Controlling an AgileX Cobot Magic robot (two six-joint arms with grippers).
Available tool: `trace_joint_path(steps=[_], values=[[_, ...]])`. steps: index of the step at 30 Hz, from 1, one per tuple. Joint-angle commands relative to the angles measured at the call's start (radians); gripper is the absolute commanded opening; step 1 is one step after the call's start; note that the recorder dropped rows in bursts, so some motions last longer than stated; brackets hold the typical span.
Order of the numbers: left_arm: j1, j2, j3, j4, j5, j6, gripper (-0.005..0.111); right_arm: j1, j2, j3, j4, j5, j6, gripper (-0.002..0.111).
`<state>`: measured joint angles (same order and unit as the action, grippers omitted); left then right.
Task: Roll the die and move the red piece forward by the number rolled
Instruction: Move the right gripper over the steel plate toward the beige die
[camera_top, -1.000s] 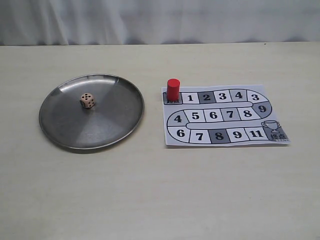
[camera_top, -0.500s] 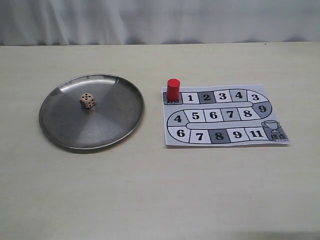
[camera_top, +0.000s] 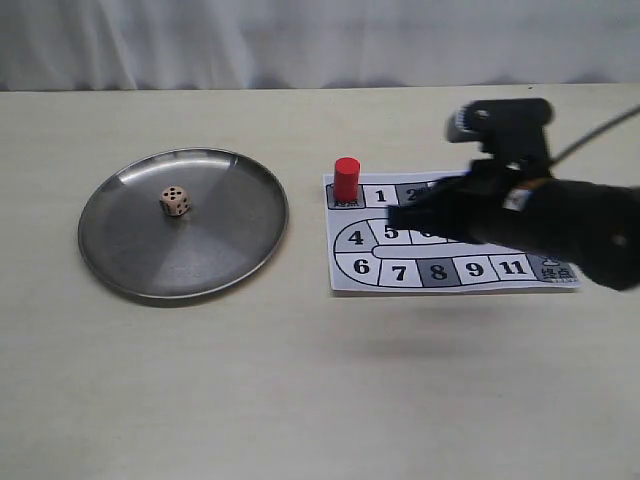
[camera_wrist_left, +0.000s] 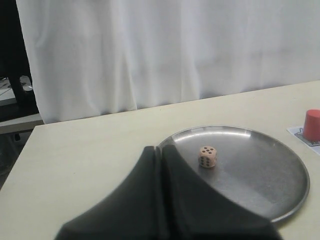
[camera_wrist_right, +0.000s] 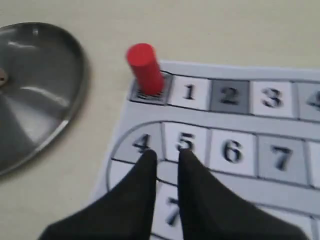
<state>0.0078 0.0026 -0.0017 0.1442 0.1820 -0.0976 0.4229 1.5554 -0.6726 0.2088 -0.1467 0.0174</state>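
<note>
The tan die (camera_top: 175, 201) lies in the round metal plate (camera_top: 120, 260) on the left, with several pips on its top face. The red piece (camera_top: 346, 179) stands upright on the start square of the printed board (camera_top: 440, 280). My right gripper (camera_top: 394, 216) hovers over the board's middle row, short of the piece. In the right wrist view the red piece (camera_wrist_right: 145, 70) stands beyond my right gripper (camera_wrist_right: 166, 155), whose fingers are a little apart and empty near squares 4 and 5. My left gripper (camera_wrist_left: 160, 149) is shut and empty, high over the table and well back from the plate, with the die (camera_wrist_left: 207, 156) some way ahead.
The board's numbered track runs from the start square to a trophy square (camera_top: 548, 262) at its right end. My right arm (camera_top: 560, 225) covers much of the board's upper right. A white curtain (camera_wrist_left: 165, 50) hangs behind the table's far edge.
My right arm has come in from the right and now reaches over the board; it was out of view before. The die and red piece have not moved.
</note>
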Motion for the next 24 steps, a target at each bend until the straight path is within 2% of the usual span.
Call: trace_joint_path(steps=[1,5,9,15,24], values=[[-0.008,-0.003,0.002,0.0,-0.009,-0.001,0.0,0.109,0.2,-0.244,-0.013,0.037,-0.037,0.039],[-0.008,-0.003,0.002,0.0,-0.009,-0.001,0.0,0.177,0.384,-0.504,-0.013,0.158,-0.037,0.054],[-0.008,-0.003,0.002,0.0,-0.009,-0.001,0.0,0.226,0.554,-0.772,-0.049,0.323,-0.045,0.063],[-0.008,-0.003,0.002,0.0,-0.009,-0.001,0.0,0.278,0.772,-1.117,-0.054,0.44,-0.132,0.064],[-0.008,-0.003,0.002,0.0,-0.009,-0.001,0.0,0.284,1.02,-1.45,-0.052,0.562,-0.138,0.064]])
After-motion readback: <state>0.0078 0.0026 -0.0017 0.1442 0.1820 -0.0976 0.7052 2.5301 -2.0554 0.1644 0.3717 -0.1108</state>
